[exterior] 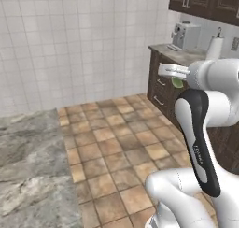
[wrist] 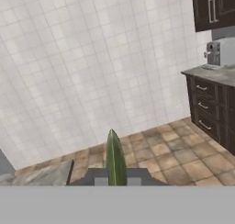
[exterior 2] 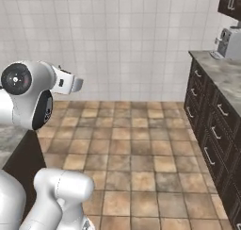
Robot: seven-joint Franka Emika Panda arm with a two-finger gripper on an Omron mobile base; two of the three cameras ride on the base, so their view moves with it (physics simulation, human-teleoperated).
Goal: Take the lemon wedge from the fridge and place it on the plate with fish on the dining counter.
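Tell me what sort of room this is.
A kitchen, most likely: dark drawer cabinets under a marbled stone counter, a small appliance, perhaps a coffee machine, on it, white wall tiles, and a brown tiled floor.

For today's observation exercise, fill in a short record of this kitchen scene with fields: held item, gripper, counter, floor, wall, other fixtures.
held item: lemon wedge, green, pointed, standing up between the finger tips
gripper: gripper shut on the wedge
counter: marbled grey dining counter at left
floor: brown tiles
wall: white tiles
other fixtures: dark drawers under a stone top, grey appliance on it
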